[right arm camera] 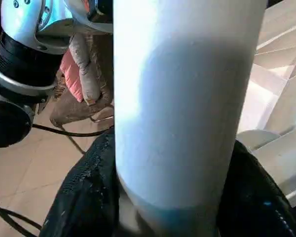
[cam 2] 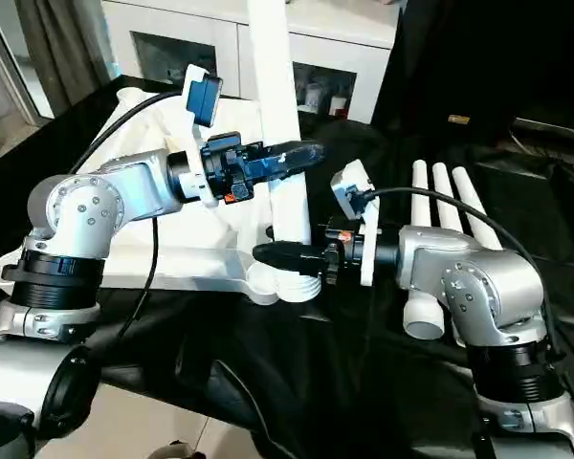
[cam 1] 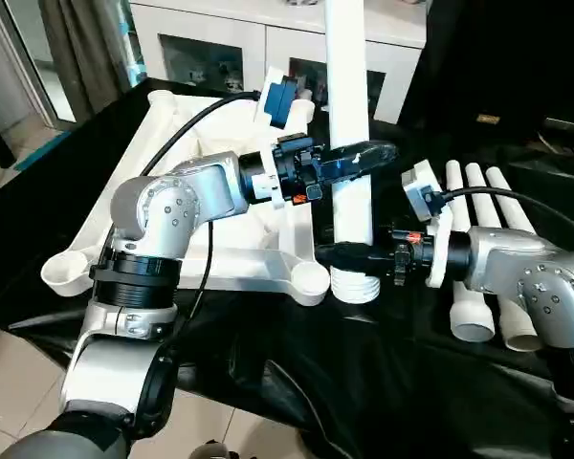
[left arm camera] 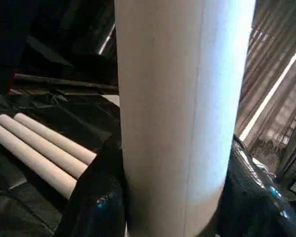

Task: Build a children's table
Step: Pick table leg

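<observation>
The children's table's white tabletop [cam 1: 139, 143] lies upside down on the black-draped work table, ribs up, with a round corner socket [cam 1: 309, 277] at its near right. One white leg [cam 1: 347, 76] is held upright just right of that socket, its threaded end [cam 1: 356, 285] in the air above the cloth. My left gripper [cam 1: 359, 158] is shut on this leg at mid-height, one finger [left arm camera: 96, 202] showing beside the tube [left arm camera: 182, 123]. Lower down my right gripper [cam 1: 349, 256] is shut on the same leg [right arm camera: 182, 108], its finger [right arm camera: 84, 197] hugging the tube.
Three more white legs [cam 1: 478, 239] lie side by side on the black cloth [cam 1: 364, 382] to the right, behind my right forearm. A white cabinet [cam 1: 230, 48] stands behind the table. Tiled floor [cam 1: 19, 354] lies past the near edge at left.
</observation>
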Controlling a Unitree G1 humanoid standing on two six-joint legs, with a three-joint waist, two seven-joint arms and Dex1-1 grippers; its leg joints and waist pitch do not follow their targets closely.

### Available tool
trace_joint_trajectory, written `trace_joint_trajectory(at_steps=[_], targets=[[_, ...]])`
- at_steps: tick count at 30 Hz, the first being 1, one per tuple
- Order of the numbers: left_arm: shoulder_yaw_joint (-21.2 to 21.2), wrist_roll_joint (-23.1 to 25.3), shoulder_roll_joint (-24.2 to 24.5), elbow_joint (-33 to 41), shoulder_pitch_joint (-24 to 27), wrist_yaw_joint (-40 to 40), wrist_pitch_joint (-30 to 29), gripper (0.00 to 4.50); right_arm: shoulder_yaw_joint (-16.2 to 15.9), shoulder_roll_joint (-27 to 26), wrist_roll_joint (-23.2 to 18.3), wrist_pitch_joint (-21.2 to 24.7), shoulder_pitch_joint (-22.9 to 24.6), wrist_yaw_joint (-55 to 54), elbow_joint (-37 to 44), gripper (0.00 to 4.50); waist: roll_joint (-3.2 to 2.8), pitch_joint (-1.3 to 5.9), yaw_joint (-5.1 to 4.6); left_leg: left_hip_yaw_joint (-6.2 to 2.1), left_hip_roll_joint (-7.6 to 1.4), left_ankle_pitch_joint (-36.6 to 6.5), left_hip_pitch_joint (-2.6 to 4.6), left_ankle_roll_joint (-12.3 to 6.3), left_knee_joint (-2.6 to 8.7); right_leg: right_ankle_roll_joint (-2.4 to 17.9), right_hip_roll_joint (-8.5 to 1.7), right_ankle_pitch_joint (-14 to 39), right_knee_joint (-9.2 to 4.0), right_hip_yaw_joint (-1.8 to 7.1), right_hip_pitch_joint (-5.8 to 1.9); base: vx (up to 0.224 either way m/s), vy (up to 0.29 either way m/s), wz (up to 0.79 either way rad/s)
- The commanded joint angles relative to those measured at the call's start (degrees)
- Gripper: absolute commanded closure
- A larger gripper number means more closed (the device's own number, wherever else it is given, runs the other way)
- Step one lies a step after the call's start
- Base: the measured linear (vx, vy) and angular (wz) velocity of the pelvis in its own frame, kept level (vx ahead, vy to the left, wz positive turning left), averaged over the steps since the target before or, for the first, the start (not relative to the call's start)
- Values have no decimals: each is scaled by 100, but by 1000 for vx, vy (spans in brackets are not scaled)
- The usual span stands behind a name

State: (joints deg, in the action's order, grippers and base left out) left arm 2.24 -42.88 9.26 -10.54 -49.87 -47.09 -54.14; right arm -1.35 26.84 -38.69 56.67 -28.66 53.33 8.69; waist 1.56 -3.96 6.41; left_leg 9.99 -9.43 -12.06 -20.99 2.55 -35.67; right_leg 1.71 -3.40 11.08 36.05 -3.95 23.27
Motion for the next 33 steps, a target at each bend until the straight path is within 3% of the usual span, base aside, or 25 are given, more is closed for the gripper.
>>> trace_joint_trajectory(at_steps=[1,5,11,13,16,18,22,25,30,33], targets=[[15,-3,-76,82,-105,100,66,192,-27,-38,97,-78,-16,-185,-59,248,51,452,18,-120,-345,12,14,-250,378,1241,-542,544,-387,341,-403,0,0,0],[81,496,-329,-87,-82,1069,393,164,-28,-214,205,-158,-58,-464,-156,249,54,459,19,-116,-352,-15,30,-232,369,1243,-538,504,-398,346,-402,0,0,0],[95,563,-481,-21,-24,1347,445,151,-16,-316,306,-217,-99,-676,-261,249,57,460,15,-124,-341,30,8,-251,375,1181,-531,493,-393,339,-413,0,0,0],[76,579,-495,3,-19,1394,448,185,-14,-333,323,-240,-115,-705,-287,249,62,461,13,-124,-343,50,10,-254,374,1177,-530,458,-386,340,-411,0,0,0],[64,632,-523,20,-10,1496,475,186,-20,-361,341,-268,-147,-748,-314,249,63,457,14,-122,-336,28,7,-265,374,1161,-531,499,-393,341,-413,0,0,0],[69,626,-534,8,-12,1502,478,223,-60,-371,442,-370,-183,-798,-349,249,67,455,14,-119,-335,-3,6,-250,375,1146,-530,584,-402,339,-410,0,0,0],[-58,707,-473,14,1,1360,552,253,-144,-372,591,-527,-222,-836,-444,249,56,457,7,-121,-340,2,13,-233,378,1127,-531,580,-401,339,-403,0,0,0],[-293,796,-364,90,30,1116,567,259,-109,-295,421,-407,-222,-611,-408,179,45,461,9,-126,-345,31,17,-281,379,1146,-528,478,-384,339,-406,0,0,0],[-462,770,-269,158,9,873,492,263,-87,-80,296,-432,-247,-270,-405,136,53,456,16,-116,-342,-5,10,-301,373,1176,-530,480,-389,342,-417,0,0,0],[-551,770,-177,119,-28,656,497,263,-141,186,190,-354,-263,156,-428,135,58,457,20,-118,-338,-29,5,-316,369,1158,-523,548,-392,339,-425,0,0,0]])
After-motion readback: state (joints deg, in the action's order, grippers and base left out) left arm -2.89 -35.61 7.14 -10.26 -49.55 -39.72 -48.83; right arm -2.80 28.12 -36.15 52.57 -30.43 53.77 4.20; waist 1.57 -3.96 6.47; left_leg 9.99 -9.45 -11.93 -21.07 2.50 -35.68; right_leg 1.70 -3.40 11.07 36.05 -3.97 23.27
